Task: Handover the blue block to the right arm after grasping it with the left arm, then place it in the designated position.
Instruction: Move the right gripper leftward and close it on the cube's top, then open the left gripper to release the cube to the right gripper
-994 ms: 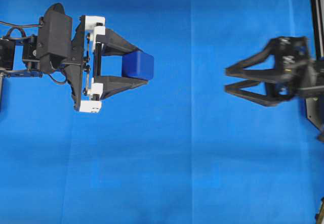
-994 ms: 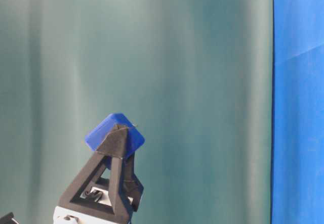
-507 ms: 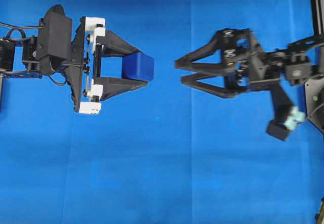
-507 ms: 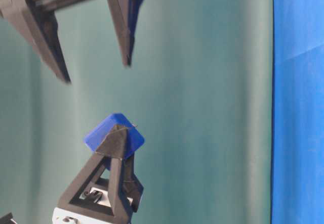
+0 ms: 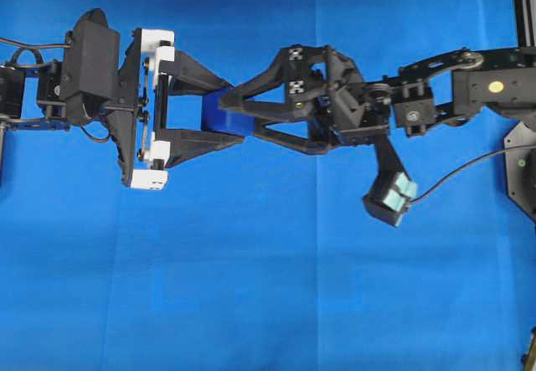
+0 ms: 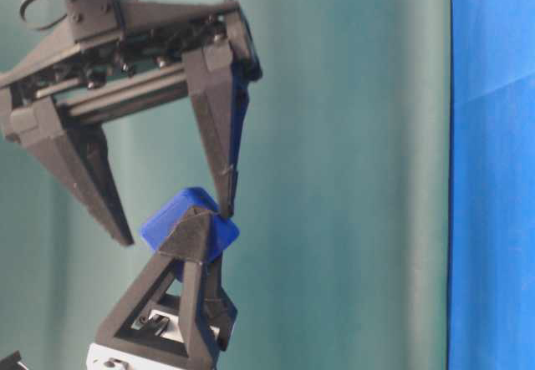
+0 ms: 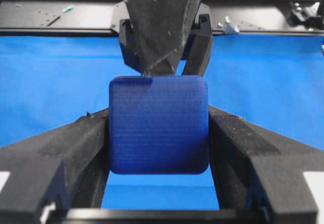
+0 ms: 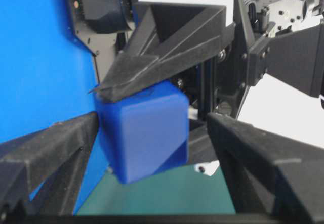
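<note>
Right tool (image 5: 226, 113), wide, now straddles blue block (image 5: 219, 116) clamped in left tool (image 5: 224, 110).

The blue block (image 5: 219, 116) is dark blue, a little darker than the bright blue cloth (image 5: 251, 287). The left gripper (image 5: 236, 111) is black with white brackets; the right gripper (image 5: 230, 113) is black with checker tags.

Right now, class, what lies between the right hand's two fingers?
The blue block, held up by the left hand, sits between the open right hand's fingers, with a gap on one side; the right wrist view shows this.
</note>
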Controlling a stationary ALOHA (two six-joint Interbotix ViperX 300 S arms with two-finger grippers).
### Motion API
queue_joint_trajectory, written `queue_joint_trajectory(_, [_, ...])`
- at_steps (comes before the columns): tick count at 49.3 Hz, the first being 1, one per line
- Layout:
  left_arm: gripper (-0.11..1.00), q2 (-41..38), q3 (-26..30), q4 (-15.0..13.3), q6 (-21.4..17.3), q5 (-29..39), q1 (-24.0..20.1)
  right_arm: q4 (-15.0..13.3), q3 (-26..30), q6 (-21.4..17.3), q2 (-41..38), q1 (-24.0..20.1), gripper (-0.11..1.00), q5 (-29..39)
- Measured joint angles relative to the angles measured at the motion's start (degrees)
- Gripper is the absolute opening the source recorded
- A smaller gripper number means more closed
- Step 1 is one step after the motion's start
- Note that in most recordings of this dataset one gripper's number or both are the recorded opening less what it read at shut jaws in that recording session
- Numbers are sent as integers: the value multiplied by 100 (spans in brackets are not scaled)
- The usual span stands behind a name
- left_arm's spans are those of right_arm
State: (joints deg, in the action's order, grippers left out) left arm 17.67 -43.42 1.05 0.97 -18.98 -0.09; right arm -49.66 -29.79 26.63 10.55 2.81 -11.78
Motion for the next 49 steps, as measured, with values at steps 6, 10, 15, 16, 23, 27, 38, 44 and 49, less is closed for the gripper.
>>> queue_joint_trajectory(6, [49,0,9,0,0,0,0,-88,97,0,-114,0,96,0])
queue_joint_trajectory(10, [49,0,0,0,0,0,0,-123,141,9,-149,0,96,0])
queue_joint_trajectory(15, [49,0,0,0,0,0,0,-132,167,18,-185,0,95,0])
queue_joint_trajectory(16, [49,0,0,0,0,9,0,-132,167,18,-185,0,95,9])
queue_joint_trajectory(23, [49,0,0,0,0,18,0,-132,167,26,-185,0,95,9])
queue_joint_trajectory(27, [49,0,0,0,0,26,0,-141,167,26,-185,0,94,0])
queue_joint_trajectory(38, [49,9,9,0,0,44,0,-149,202,26,-193,0,64,158])
queue_joint_trajectory(44, [49,18,0,-18,0,79,-9,-149,237,0,-185,-9,40,387])
queue_joint_trajectory(49, [49,18,0,-18,0,97,-9,-149,264,0,-185,-18,40,536])
